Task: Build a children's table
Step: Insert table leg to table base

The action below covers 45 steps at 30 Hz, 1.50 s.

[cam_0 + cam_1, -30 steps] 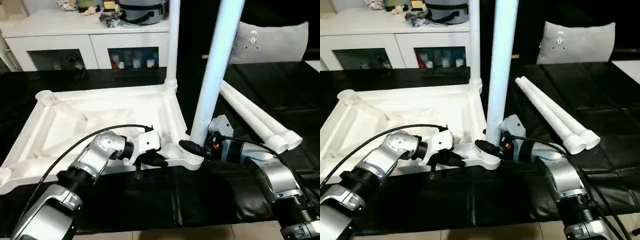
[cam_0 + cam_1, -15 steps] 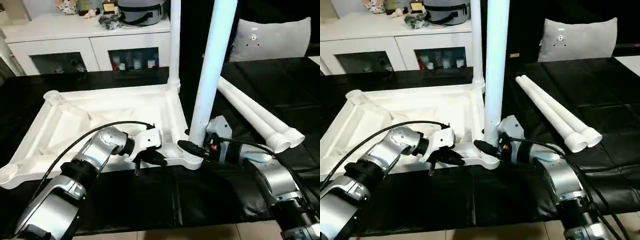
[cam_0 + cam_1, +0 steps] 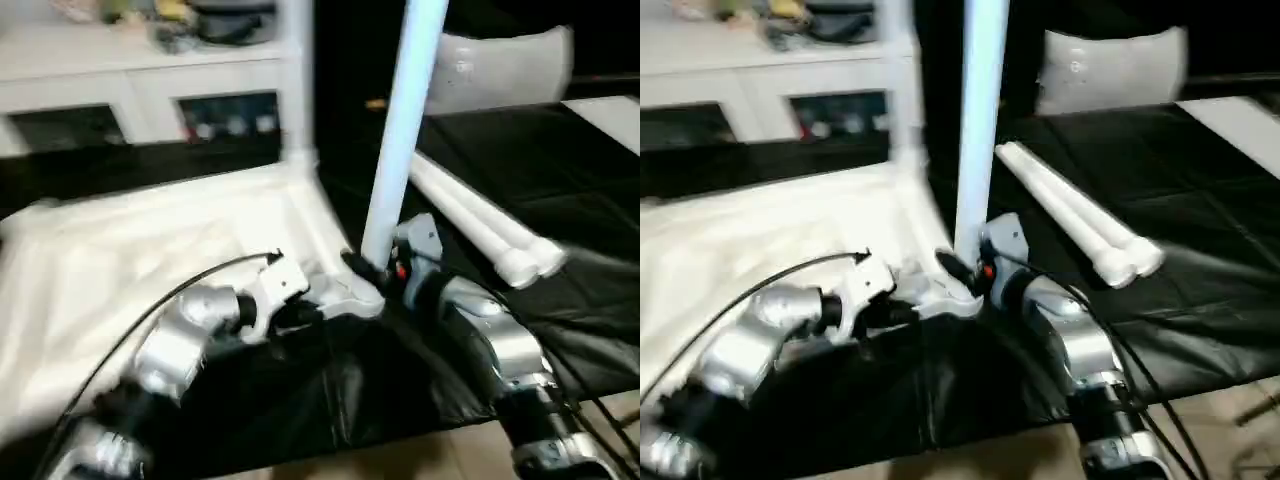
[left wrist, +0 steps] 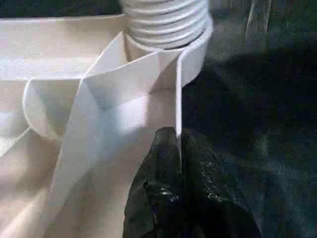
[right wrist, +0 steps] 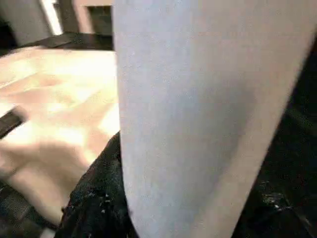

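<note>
The children's table top lies upside down, white and ribbed. One white leg stands in its far right corner socket. Another leg rises from the near right corner socket, and my right gripper is shut on its lower end. The right wrist view has that leg close up beside a black finger. My left gripper is shut on the top's near rim just left of that socket. In the left wrist view its fingers pinch the thin rim wall below the leg's ribbed end.
Two loose white legs lie side by side on the black surface to the right. A grey cushion stands behind them. A white cabinet with glass doors runs along the back.
The whole picture has swung and blurred, so the camera moved. Both grippers keep their holds on the rim and on the leg.
</note>
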Tool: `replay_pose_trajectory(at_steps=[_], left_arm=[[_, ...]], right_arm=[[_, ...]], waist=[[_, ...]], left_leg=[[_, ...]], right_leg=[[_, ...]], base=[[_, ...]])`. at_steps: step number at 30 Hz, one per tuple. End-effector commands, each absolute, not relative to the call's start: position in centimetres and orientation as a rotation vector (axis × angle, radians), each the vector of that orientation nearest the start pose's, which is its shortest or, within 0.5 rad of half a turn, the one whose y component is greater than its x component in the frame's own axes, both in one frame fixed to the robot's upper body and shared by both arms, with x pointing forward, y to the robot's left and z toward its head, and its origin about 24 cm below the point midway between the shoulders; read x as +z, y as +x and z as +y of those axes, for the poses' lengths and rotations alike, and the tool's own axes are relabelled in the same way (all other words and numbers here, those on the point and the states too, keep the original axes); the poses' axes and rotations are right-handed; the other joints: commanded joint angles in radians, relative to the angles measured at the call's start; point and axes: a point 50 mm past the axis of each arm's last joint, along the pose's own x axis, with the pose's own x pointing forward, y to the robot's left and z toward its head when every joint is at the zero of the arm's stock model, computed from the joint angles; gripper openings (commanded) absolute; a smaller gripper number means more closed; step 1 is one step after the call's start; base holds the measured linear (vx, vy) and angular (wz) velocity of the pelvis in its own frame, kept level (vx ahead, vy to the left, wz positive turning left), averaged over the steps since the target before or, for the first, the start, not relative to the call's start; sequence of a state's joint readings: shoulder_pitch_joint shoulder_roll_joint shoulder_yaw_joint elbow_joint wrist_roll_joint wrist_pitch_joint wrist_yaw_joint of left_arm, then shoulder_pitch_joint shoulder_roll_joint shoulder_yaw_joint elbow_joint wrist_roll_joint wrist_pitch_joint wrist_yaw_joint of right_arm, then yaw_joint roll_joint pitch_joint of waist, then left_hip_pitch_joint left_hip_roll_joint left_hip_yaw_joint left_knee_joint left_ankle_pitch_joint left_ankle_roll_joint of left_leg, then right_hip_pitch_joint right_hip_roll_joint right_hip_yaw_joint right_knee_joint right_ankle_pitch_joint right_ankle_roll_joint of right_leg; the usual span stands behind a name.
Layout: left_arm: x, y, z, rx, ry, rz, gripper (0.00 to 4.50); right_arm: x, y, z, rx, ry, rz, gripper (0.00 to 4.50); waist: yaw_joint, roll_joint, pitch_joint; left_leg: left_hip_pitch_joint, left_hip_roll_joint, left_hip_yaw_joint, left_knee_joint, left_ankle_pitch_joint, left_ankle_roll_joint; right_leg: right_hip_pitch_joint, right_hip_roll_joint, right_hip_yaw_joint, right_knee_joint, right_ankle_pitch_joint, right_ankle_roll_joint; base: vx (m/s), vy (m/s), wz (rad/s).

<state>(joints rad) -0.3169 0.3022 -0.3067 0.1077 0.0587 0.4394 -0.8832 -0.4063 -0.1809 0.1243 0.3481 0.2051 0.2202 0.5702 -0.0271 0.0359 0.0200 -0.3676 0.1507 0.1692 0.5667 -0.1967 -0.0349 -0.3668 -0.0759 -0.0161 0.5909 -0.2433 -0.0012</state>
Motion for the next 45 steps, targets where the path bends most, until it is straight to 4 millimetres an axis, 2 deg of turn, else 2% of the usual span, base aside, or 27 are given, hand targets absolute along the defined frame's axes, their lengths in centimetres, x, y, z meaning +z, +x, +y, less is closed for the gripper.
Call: replay_pose_trajectory(at_steps=[1,2,4,7,8,9,10,11,12,15,21,22,23,26,27,28,29,30,31,32,33,36,38,40,42,44,45], left_arm=[[4.3,26.6,9.6,-1.097,0.342,0.458,0.0],[4.5,26.5,9.4,-1.06,0.345,0.461,0.0],[4.6,26.6,9.3,-1.02,0.348,0.473,0.0],[4.6,26.6,9.4,-0.993,0.359,0.488,0.0],[4.7,26.6,9.4,-0.981,0.368,0.496,0.0],[4.7,26.6,9.4,-0.981,0.368,0.496,0.0],[4.6,26.7,9.5,-0.969,0.384,0.501,0.0],[4.6,26.7,9.6,-0.964,0.394,0.502,0.0],[4.6,26.9,9.7,-0.961,0.41,0.5,0.0],[4.5,27.2,10.0,-0.995,0.473,0.47,0.0],[4.8,28.1,10.4,-1.102,0.589,0.366,0.0],[4.9,28.6,10.6,-1.121,0.616,0.356,0.0],[4.9,28.9,10.8,-1.125,0.615,0.356,0.0],[5.1,29.6,11.0,-1.119,0.593,0.356,0.0],[5.1,29.7,11.0,-1.114,0.585,0.354,0.0],[5.2,30.0,11.1,-1.105,0.57,0.347,0.0],[5.2,30.0,11.1,-1.105,0.57,0.347,0.44],[5.6,30.2,10.9,-1.109,0.51,0.321,0.44],[5.7,30.3,10.9,-1.111,0.489,0.312,0.55],[6.0,30.4,10.8,-1.116,0.441,0.296,0.55],[6.3,30.4,10.7,-1.12,0.411,0.275,0.79],[7.2,30.2,10.6,-1.114,0.339,0.23,0.96],[7.5,30.2,10.5,-1.115,0.309,0.214,1.07],[8.1,30.1,10.7,-1.104,0.266,0.19,1.25],[8.6,30.4,10.9,-1.063,0.235,0.171,1.41],[8.9,30.7,11.1,-1.018,0.213,0.155,1.45],[9.0,30.8,11.2,-0.991,0.2,0.146,1.67]], right_arm=[[-0.1,30.1,-13.6,0.583,0.009,0.485,1.92],[0.0,30.2,-13.3,0.585,0.016,0.478,1.92],[0.1,30.3,-13.1,0.588,0.013,0.473,1.92],[0.1,30.3,-12.8,0.594,0.011,0.47,1.92],[0.0,30.3,-12.7,0.6,0.005,0.465,1.92],[0.0,30.3,-12.7,0.6,0.005,0.465,1.92],[0.2,30.2,-12.6,0.608,0.007,0.448,1.92],[0.3,30.2,-12.5,0.614,0.013,0.433,1.92],[0.6,30.2,-12.4,0.62,0.025,0.407,1.92],[1.7,30.2,-12.5,0.615,0.072,0.313,1.92],[4.4,30.1,-14.2,0.578,0.201,0.106,1.92],[5.3,29.9,-14.8,0.57,0.228,0.047,1.92],[5.7,29.8,-15.2,0.564,0.234,0.027,1.92],[6.5,29.6,-16.1,0.534,0.235,-0.016,1.91],[6.6,29.6,-16.2,0.529,0.234,-0.019,1.91],[6.7,29.6,-16.4,0.52,0.234,-0.022,1.91],[6.7,29.6,-16.4,0.52,0.234,-0.022,1.91],[6.9,29.5,-16.8,0.505,0.229,-0.025,1.91],[7.0,29.4,-16.9,0.501,0.229,-0.026,1.91],[7.2,29.4,-17.1,0.498,0.23,-0.032,1.91],[7.4,29.3,-17.1,0.498,0.235,-0.038,1.91],[8.2,28.9,-16.9,0.517,0.248,-0.06,1.91],[8.5,28.8,-16.9,0.527,0.252,-0.061,1.91],[8.7,28.7,-16.7,0.539,0.26,-0.055,1.91],[8.8,28.8,-16.7,0.538,0.259,-0.051,1.91],[8.8,28.8,-16.7,0.534,0.255,-0.047,1.91],[8.9,28.7,-16.7,0.532,0.253,-0.046,1.91]], waist=[[0.009,-0.004,-0.018],[0.019,0.0,-0.023],[0.029,-0.005,-0.022],[0.037,-0.009,-0.021],[0.038,-0.005,-0.021],[0.037,-0.007,-0.02],[0.037,-0.002,-0.017],[0.037,-0.004,-0.018],[0.039,0.001,-0.018],[0.04,-0.002,-0.019],[0.051,-0.001,-0.029],[0.061,0.009,-0.034],[0.063,0.006,-0.036],[0.069,0.01,-0.045],[0.07,0.018,-0.046],[0.069,0.015,-0.043],[0.069,0.015,-0.042],[0.067,0.024,-0.038],[0.066,0.018,-0.038],[0.065,0.02,-0.037],[0.064,0.018,-0.035],[0.063,0.011,-0.033],[0.068,0.015,-0.033],[0.07,0.01,-0.035],[0.071,0.015,-0.036],[0.07,0.013,-0.036],[0.072,0.015,-0.036]], left_leg=[[-0.001,0.076,-0.038,-0.096,-0.394,-0.021],[0.01,0.079,-0.033,-0.092,-0.386,-0.018],[0.007,0.077,-0.028,-0.091,-0.339,-0.005],[0.006,0.075,-0.028,-0.092,-0.334,-0.008],[0.005,0.074,-0.029,-0.092,-0.332,-0.009],[0.004,0.074,-0.028,-0.092,-0.336,-0.01],[0.006,0.073,-0.029,-0.093,-0.357,-0.015],[0.006,0.073,-0.029,-0.092,-0.362,-0.015],[0.008,0.073,-0.03,-0.092,-0.368,-0.02],[0.008,0.073,-0.031,-0.092,-0.369,-0.021],[0.007,0.072,-0.025,-0.081,-0.244,0.017],[0.01,0.07,-0.023,-0.072,-0.175,0.037],[0.011,0.071,-0.02,-0.069,-0.154,0.044],[0.004,0.066,-0.019,-0.05,-0.016,0.076],[0.005,0.065,-0.018,-0.046,0.007,0.084],[-0.001,0.064,-0.019,-0.047,-0.005,0.086],[0.0,0.064,-0.017,-0.048,-0.023,0.084],[0.0,0.065,-0.018,-0.051,-0.068,0.074],[0.002,0.067,-0.017,-0.053,-0.1,0.064],[0.001,0.067,-0.017,-0.054,-0.109,0.061],[-0.001,0.066,-0.017,-0.055,-0.119,0.062],[-0.003,0.068,-0.014,-0.052,-0.112,0.082],[-0.003,0.07,-0.014,-0.049,-0.086,0.097],[-0.004,0.07,-0.014,-0.045,-0.051,0.115],[-0.003,0.068,-0.014,-0.041,-0.036,0.122],[-0.004,0.068,-0.014,-0.04,-0.039,0.121],[-0.003,0.069,-0.014,-0.039,-0.044,0.117]], right_leg=[[0.004,-0.063,0.033,-0.087,-0.254,-0.179],[0.001,-0.066,0.038,-0.088,-0.228,-0.187],[0.007,-0.059,0.036,-0.083,-0.141,-0.193],[0.011,-0.06,0.035,-0.083,-0.151,-0.183],[0.012,-0.061,0.035,-0.083,-0.154,-0.181],[0.011,-0.061,0.034,-0.085,-0.165,-0.178],[0.009,-0.062,0.035,-0.089,-0.217,-0.168],[0.008,-0.062,0.035,-0.091,-0.232,-0.163],[0.006,-0.063,0.036,-0.092,-0.248,-0.157],[0.006,-0.06,0.036,-0.093,-0.235,-0.15],[0.019,-0.055,0.033,-0.074,-0.015,-0.184],[0.022,-0.055,0.033,-0.064,0.084,-0.193],[0.022,-0.054,0.032,-0.061,0.125,-0.198],[0.032,-0.055,0.028,-0.035,0.329,-0.225],[0.027,-0.053,0.025,-0.033,0.367,-0.23],[0.031,-0.055,0.023,-0.032,0.353,-0.236],[0.03,-0.055,0.023,-0.034,0.33,-0.24],[0.029,-0.057,0.023,-0.04,0.264,-0.246],[0.032,-0.058,0.023,-0.043,0.212,-0.251],[0.033,-0.06,0.025,-0.043,0.193,-0.255],[0.033,-0.06,0.025,-0.046,0.171,-0.256],[0.033,-0.063,0.027,-0.048,0.097,-0.267],[0.03,-0.064,0.028,-0.045,0.098,-0.267],[0.028,-0.059,0.026,-0.04,0.128,-0.266],[0.027,-0.058,0.025,-0.037,0.138,-0.27],[0.026,-0.057,0.024,-0.036,0.133,-0.272],[0.027,-0.059,0.024,-0.035,0.127,-0.273]], base=[[0.0,0.0,0.0],[0.0,0.0,0.0],[0.027,0.002,0.03],[0.0,0.0,0.0],[0.0,0.0,0.0],[0.0,0.0,0.0],[0.0,0.0,0.0],[0.0,0.0,0.0],[0.0,0.0,0.0],[0.0,0.0,0.0],[0.0,0.0,0.0],[0.0,0.0,0.0],[0.0,0.0,0.0],[0.0,0.0,0.0],[0.0,0.0,0.0],[0.0,0.0,0.0],[0.0,0.0,0.0],[0.0,0.0,0.0],[0.0,0.0,0.0],[0.0,0.0,0.0],[0.0,0.0,0.0],[0.0,0.0,0.0],[0.0,0.0,0.0],[0.0,0.0,0.0],[0.0,0.0,0.0],[0.0,0.0,0.0],[0.0,0.0,0.0]])
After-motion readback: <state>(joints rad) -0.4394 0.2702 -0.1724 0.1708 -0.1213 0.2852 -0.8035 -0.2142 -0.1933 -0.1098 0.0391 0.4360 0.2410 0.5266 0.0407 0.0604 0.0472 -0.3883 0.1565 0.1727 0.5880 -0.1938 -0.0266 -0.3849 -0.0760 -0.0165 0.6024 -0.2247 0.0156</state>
